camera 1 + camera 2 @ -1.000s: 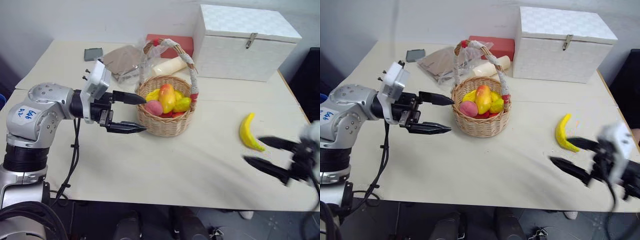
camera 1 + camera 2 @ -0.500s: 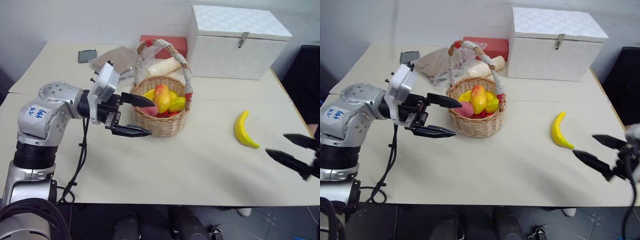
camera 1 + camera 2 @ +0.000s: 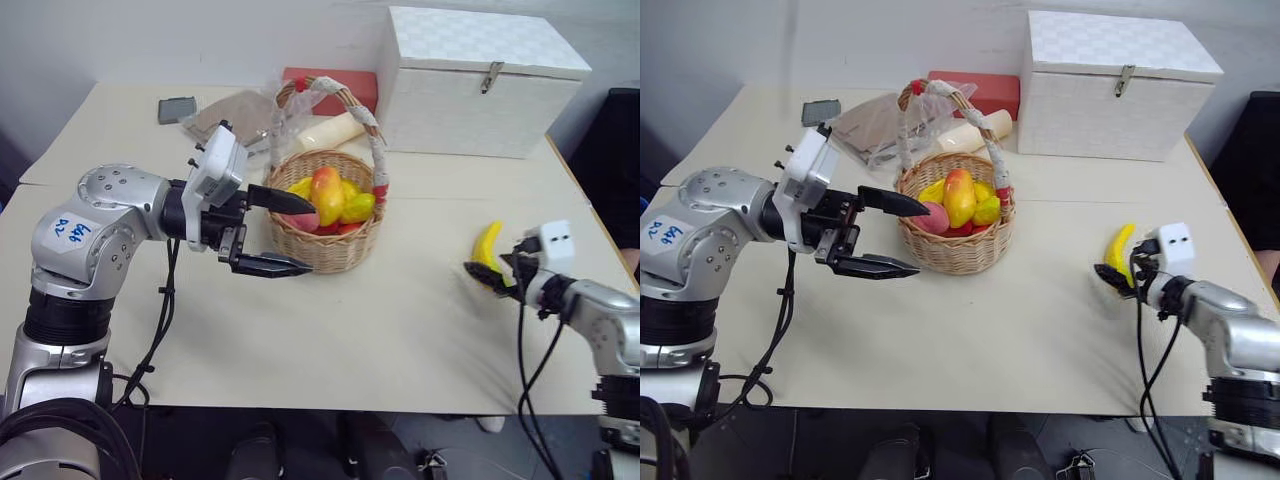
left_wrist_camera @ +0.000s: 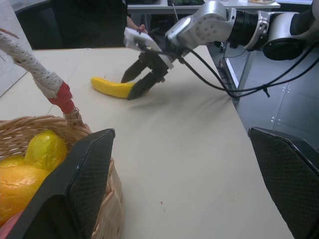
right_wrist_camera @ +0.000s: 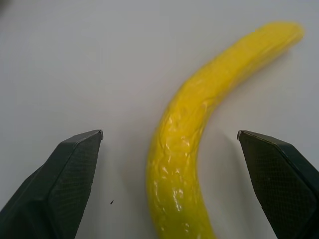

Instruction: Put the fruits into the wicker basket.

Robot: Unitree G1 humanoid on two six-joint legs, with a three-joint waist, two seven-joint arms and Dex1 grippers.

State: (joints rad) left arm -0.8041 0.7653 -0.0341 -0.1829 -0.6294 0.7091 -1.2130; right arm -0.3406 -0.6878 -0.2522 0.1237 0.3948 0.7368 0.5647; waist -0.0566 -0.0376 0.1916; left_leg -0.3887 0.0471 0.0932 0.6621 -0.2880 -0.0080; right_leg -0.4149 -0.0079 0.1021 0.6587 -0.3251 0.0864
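Banana (image 5: pixel 187 134) on the bare counter (image 3: pixel 350 320), well to the right of the wicker basket (image 3: pixel 325 235), is the one fruit left outside; the mango (image 3: pixel 327 195), a peach (image 3: pixel 932 217) and other yellow fruit already sit heaped inside the basket. Right claw (image 5: pixel 169 164) is coming down above the near end of the banana with its two black fingers spread wide, one on each side of the fruit and neither touching it, nothing held. Left claw (image 3: pixel 280 232) hovers at the basket's left rim, jaws also wide apart and empty, upper finger over the rim near the peach, lower finger outside the wicker wall.

From where I stand, the risk is in the closing. The banana is curved, smooth and glossy, and the fingers bracket only its near end, so a pinch there could squirt it out sideways or let it swing and drop on the way over. It does lie well in from the counter's right edge, so a small nudge would not send it off. At the basket, the tall wrapped handle (image 3: pixel 345 105) and the waiting left claw both crowd the opening, and the pile of fruit is high enough that a banana dropped on top might roll back out
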